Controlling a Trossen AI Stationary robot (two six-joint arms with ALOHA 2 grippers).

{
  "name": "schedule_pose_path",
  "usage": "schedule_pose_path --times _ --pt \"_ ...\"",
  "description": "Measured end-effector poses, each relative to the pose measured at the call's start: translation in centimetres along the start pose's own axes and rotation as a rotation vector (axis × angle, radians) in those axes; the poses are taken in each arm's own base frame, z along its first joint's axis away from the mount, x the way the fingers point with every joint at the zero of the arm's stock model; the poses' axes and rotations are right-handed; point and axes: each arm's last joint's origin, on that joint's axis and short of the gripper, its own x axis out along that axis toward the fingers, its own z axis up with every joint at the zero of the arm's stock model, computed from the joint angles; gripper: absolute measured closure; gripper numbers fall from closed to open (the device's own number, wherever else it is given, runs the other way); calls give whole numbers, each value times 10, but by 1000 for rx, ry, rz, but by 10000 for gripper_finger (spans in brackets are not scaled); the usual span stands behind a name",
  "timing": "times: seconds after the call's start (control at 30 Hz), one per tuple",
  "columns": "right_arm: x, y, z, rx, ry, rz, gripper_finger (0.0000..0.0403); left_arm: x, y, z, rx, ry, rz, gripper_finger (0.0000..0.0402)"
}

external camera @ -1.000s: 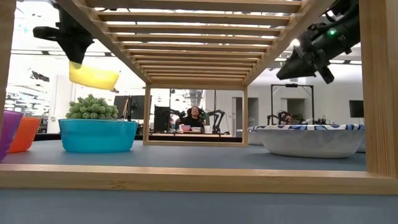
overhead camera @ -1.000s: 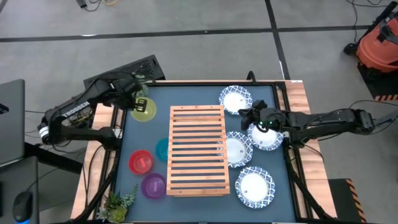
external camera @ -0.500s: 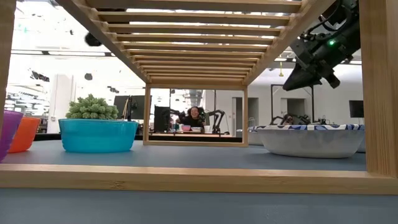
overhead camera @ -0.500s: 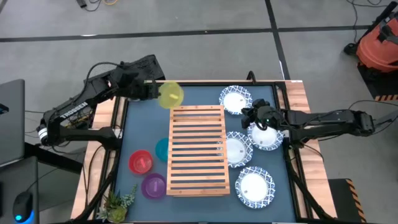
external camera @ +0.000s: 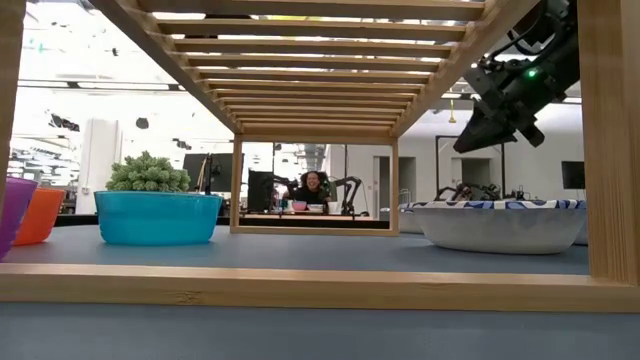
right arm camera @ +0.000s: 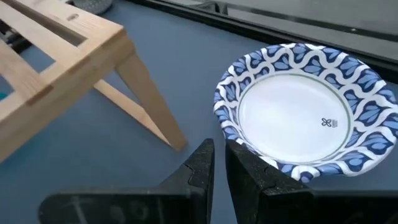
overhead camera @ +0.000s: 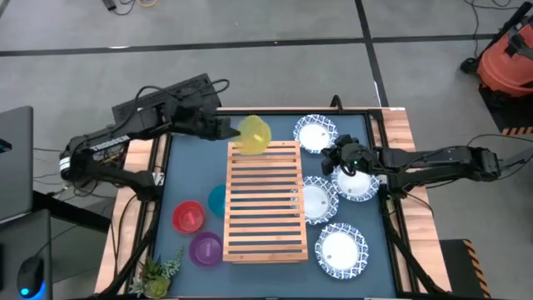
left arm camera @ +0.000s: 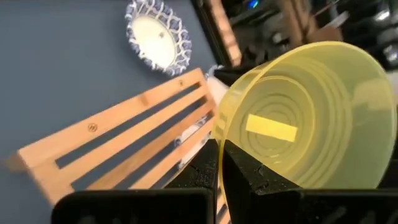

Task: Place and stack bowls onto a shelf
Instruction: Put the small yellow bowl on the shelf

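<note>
Left gripper (overhead camera: 231, 133) pinching the translucent yellow plastic bowl (overhead camera: 253, 135) — level it over the slatted light-wood shelf (overhead camera: 265, 204), then lower gently; right gripper's (overhead camera: 341, 158) fingers stand nearly closed, empty.

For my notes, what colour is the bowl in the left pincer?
Yellow bowl, clearest in the left wrist view.

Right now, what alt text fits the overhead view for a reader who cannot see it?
The left pincer holds a yellow bowl over the far end of a wooden slatted shelf on a blue table. The right pincer sits among four blue-rimmed white dishes; red, purple and teal bowls lie left of the shelf.
</note>
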Motion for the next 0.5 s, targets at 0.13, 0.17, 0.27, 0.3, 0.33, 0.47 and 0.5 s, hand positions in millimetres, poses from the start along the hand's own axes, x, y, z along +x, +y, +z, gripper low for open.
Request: schedule_pose_path --times 0.13,0.17,0.27,0.3,0.33,0.47,0.5 --pt "0 0 0 -2 3 -2 335 13 -17 7 82 86 80 401" --pt "0 0 0 -2 3 -2 335 16 -21 9 106 110 107 401" --pt "0 0 0 -3 4 -3 335 29 -27 15 177 192 215 401" --pt "0 0 -1 -3 5 -3 335 33 -29 17 200 217 247 401" --pt "0 0 -1 -4 7 -5 335 38 -31 19 228 242 271 401" --pt "0 -2 -3 -18 29 -19 335 62 -31 24 339 350 335 401" --pt "0 -3 -4 -22 36 -23 335 70 -30 24 354 371 348 401"
